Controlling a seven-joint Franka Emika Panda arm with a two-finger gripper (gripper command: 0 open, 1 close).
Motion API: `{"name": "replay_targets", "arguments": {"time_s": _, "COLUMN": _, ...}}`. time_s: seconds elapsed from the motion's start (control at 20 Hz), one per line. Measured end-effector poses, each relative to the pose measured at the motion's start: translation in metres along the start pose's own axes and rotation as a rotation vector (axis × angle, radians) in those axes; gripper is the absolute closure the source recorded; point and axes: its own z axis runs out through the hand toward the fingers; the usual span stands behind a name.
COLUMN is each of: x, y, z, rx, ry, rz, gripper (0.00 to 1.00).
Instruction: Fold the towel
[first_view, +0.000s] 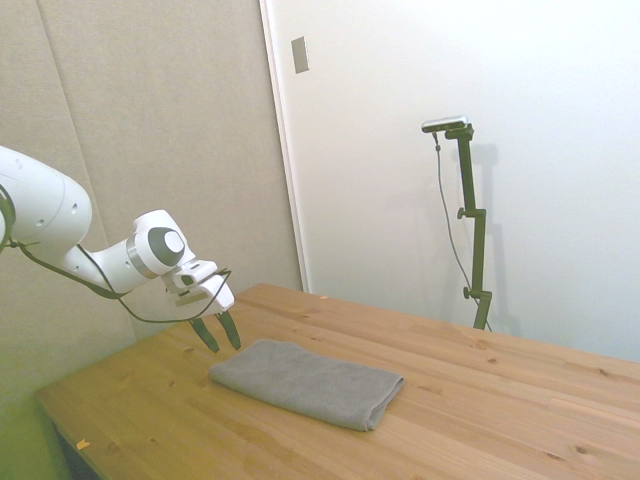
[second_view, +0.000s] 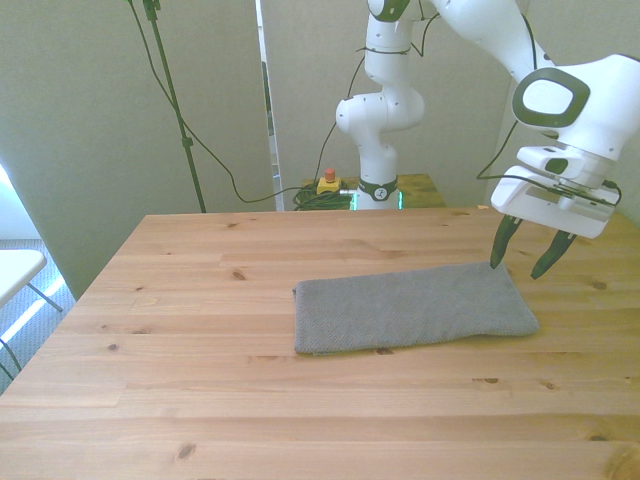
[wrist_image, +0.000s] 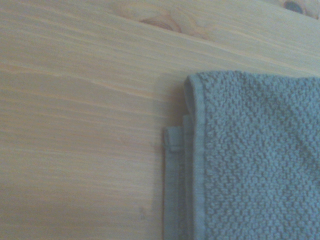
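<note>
A white robot arm's pincer (second_view: 526, 256) hangs above a wooden surface (second_view: 200, 330), its two dark fingers (second_view: 503, 241) spread apart and gripping nothing. The fingertips point down just off one short end of the towel (second_view: 410, 308), clear of the cloth in the side view. The grey towel lies flat on the surface as a long folded rectangle, toward the front view's right. Seen from the wrist, its corner shows stacked hemmed layers, with the lower edges peeking out past the top one onto bare wood.
</note>
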Motion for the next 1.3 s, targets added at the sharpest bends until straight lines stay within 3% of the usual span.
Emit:
{"name": "replay_targets", "arguments": {"time_s": 0.4, "x": -0.024, "y": -0.014, "z": 0.015, "rx": -0.087, "ry": 0.094, "rz": -0.021, "gripper": 0.00}}
{"name": "replay_targets", "arguments": {"time_s": 0.95, "x": 0.005, "y": 0.004, "z": 0.034, "rx": -0.116, "ry": 0.097, "rz": 0.028, "gripper": 0.00}}
{"name": "replay_targets", "arguments": {"time_s": 1.0, "x": 0.008, "y": 0.007, "z": 0.036, "rx": -0.114, "ry": 0.096, "rz": 0.033, "gripper": 1.00}}
{"name": "replay_targets", "arguments": {"time_s": 1.3, "x": 0.020, "y": 0.018, "z": 0.041, "rx": -0.093, "ry": 0.091, "rz": 0.054, "gripper": 1.00}}
